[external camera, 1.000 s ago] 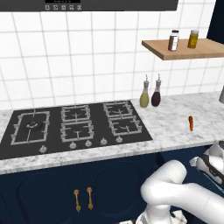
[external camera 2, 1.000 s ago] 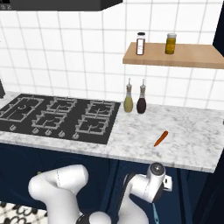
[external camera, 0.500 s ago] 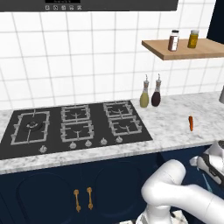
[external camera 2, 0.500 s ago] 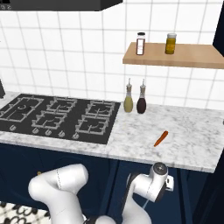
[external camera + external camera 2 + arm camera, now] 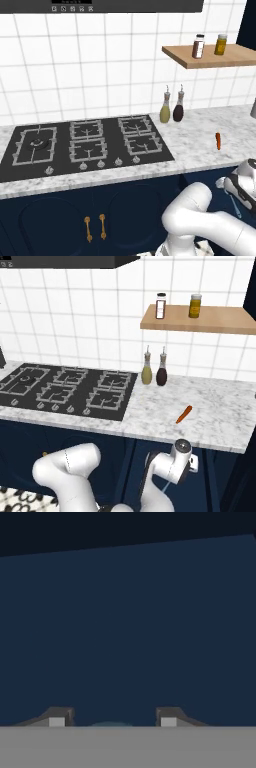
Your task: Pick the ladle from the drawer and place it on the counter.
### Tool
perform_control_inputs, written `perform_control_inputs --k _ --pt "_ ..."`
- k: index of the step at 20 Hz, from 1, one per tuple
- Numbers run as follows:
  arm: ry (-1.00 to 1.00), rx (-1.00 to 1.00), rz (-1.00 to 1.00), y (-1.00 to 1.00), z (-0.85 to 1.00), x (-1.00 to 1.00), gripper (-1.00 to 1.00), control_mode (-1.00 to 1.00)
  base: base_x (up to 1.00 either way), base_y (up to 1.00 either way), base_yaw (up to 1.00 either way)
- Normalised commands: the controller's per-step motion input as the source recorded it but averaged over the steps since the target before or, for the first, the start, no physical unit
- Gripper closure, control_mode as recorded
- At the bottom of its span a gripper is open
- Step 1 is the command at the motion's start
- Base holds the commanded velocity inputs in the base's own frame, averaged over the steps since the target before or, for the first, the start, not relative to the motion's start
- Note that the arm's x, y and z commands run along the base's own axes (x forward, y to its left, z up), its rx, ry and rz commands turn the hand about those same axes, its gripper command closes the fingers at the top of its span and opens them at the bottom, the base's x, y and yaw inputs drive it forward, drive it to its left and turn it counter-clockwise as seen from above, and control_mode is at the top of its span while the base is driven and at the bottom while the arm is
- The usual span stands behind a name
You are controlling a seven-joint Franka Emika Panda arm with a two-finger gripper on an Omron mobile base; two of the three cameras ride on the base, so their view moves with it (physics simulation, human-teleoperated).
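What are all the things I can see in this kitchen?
White-grey marble counter: one, across the middle.
Black gas hob: one, set in the counter.
Glass bottles: two, yellowish and dark, by the tiled wall.
Orange-red carrot-like thing: one, on the counter.
Wooden shelf: one, bearing two jars.
Gold-handled navy cabinet doors: two, under the hob.
Light-blue ladle: one, below the counter.
Dark navy drawer: one, before the hand.
White robot arm: one; jaws apart.

Two bottles [image 5: 171, 104], two jars [image 5: 209, 45], one carrot [image 5: 218, 140]

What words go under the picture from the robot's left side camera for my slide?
Robot arm reaches below the marble counter toward the blue ladle in the navy drawer, beside the gas hob.
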Motion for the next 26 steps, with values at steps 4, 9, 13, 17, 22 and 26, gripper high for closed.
perform_control_inputs --k 4,9,13,17,22,26 --pt "0.00 0.00 0.00 -0.01 0.15 0.00 1.00 -1.00 0.00 0.00 0.00" --pt "0.00 0.00 -0.02 -0.12 0.82 -0.25 1.00 -1.00 0.00 0.00 0.00" --pt "0.00 0.00 -0.02 -0.21 0.80 -0.49 1.00 -1.00 0.00 0.00 0.00" --pt "0.00 0.00 -0.02 -0.19 0.85 -0.21 1.00 -1.00 0.00 0.00 0.00" --pt "0.00 0.00 -0.06 -0.04 0.99 -0.01 1.00 -1.00 0.00 0.00 0.00" --pt "0.00 0.00 -0.07 0.18 1.00 0.37 1.00 -1.00 0.00 0.00 0.00"
